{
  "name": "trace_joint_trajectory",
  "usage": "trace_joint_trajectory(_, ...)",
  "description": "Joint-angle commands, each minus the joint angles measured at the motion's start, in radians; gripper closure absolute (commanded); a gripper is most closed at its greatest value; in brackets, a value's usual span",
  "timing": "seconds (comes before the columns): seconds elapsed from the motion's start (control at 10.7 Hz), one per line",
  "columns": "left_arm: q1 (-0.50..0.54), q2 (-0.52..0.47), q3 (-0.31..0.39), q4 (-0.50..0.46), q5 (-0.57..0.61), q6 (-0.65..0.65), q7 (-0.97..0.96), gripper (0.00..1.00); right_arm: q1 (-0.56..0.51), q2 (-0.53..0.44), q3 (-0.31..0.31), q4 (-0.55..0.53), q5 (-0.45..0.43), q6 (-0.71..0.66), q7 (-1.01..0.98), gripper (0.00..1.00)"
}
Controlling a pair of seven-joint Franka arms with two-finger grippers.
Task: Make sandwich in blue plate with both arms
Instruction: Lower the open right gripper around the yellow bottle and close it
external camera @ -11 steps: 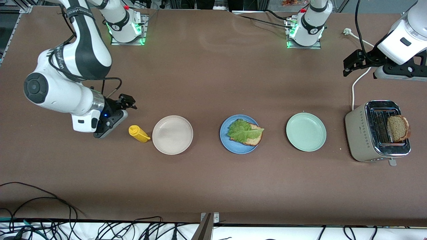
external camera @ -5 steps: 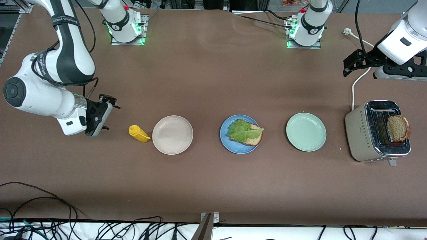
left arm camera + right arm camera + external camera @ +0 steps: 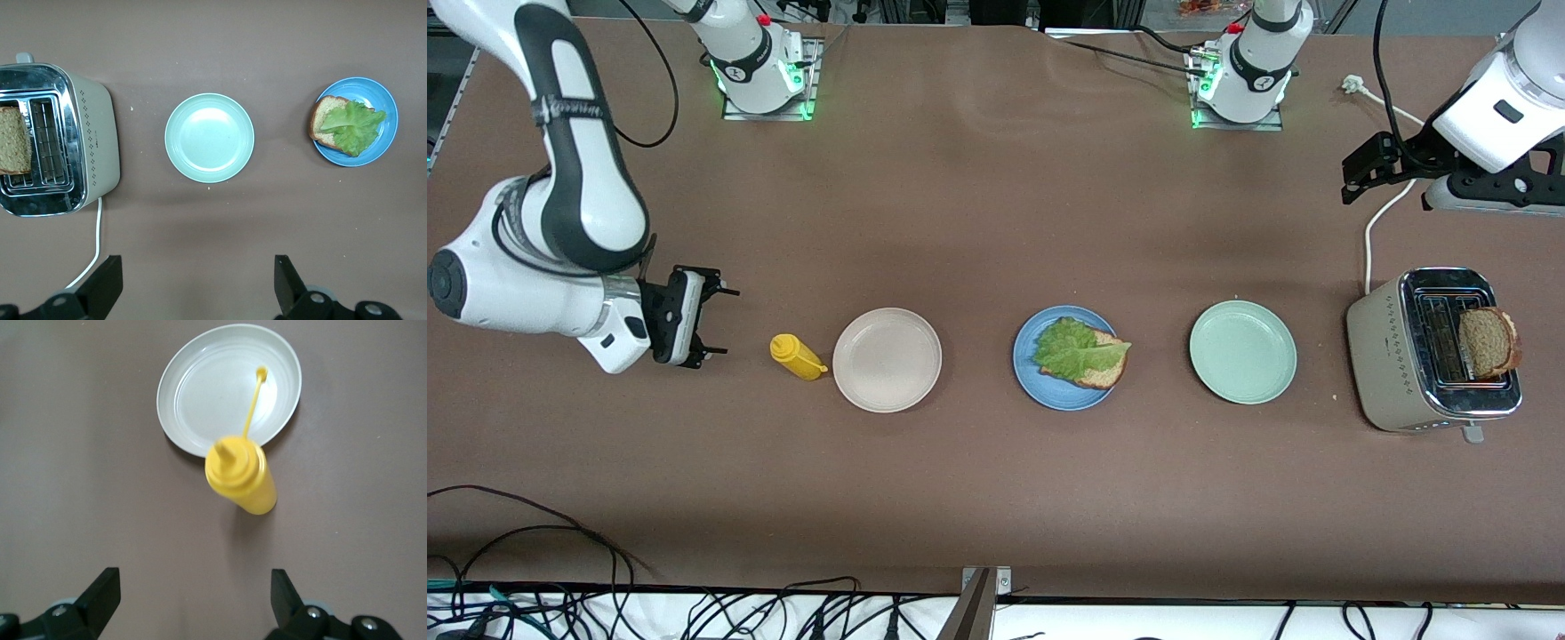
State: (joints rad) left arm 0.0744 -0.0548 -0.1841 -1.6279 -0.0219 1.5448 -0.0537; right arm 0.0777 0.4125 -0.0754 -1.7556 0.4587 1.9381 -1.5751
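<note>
In the front view, the blue plate [image 3: 1064, 357] is sitting mid-counter between a beige plate [image 3: 887, 359] and a pale green plate [image 3: 1242, 351], and it is carrying one bread slice [image 3: 1100, 364] with the lettuce leaf [image 3: 1076, 348] lying on top. The second bread slice [image 3: 1488, 341] is standing in a toaster [image 3: 1432, 349] at the left arm's end of the counter. The right gripper [image 3: 713, 321] is coming down toward a yellow squeeze bottle [image 3: 795, 356], jaws spread wide and empty. The left gripper [image 3: 1357, 175] is hanging over the counter near the toaster, with a white cord [image 3: 1378, 218] trailing under it.

In the left wrist view, the left gripper [image 3: 197, 283] is showing its jaws parted with nothing between them, looking down on the toaster [image 3: 55, 139], the green plate [image 3: 209, 137] and the blue plate [image 3: 373, 93].

In the right wrist view, the right gripper [image 3: 195, 597] is framing the bottle [image 3: 241, 475] between open jaws, the bottle standing upright with its thin cap strap over the beige plate [image 3: 200, 387].

The step in hand is probably taking the bottle: the jaws should be closing squarely on its body, low enough to stop it tipping onto the plate, while the left arm is waiting by the toast
</note>
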Motion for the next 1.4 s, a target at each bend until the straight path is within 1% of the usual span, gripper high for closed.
trace_joint_trajectory(0.0,0.005,0.012,-0.002,0.026,-0.012,-0.017,0.003,0.0,-0.079,0.072,0.028,0.001,0.11,0.002,-0.234,0.0)
trace_joint_trajectory(0.19,0.004,0.012,-0.002,0.026,-0.012,-0.017,0.003,0.0,-0.099,0.139,0.028,0.005,0.214,0.002,-0.403,0.0)
trace_joint_trajectory(0.37,0.004,0.012,-0.002,0.026,-0.012,-0.017,0.003,0.0,-0.11,0.213,0.028,0.005,0.337,0.001,-0.561,0.0)
trace_joint_trajectory(0.56,0.004,0.012,-0.002,0.026,-0.012,-0.017,0.003,0.0,-0.113,0.264,0.028,0.005,0.427,-0.004,-0.711,0.0)
trace_joint_trajectory(0.75,0.004,0.012,-0.002,0.026,-0.012,-0.017,0.003,0.0,-0.122,0.298,0.028,0.007,0.478,-0.042,-0.778,0.0)
trace_joint_trajectory(1.03,0.004,0.012,-0.002,0.026,-0.012,-0.017,0.003,0.0,-0.122,0.331,0.026,0.011,0.537,-0.038,-0.838,0.0)
trace_joint_trajectory(1.21,0.005,0.012,-0.002,0.026,-0.012,-0.017,0.003,0.0,-0.127,0.347,0.026,0.024,0.545,-0.028,-0.849,0.0)
trace_joint_trajectory(1.31,0.004,0.012,-0.002,0.026,-0.012,-0.017,0.003,0.0,-0.128,0.37,0.026,0.05,0.558,-0.028,-0.85,0.0)
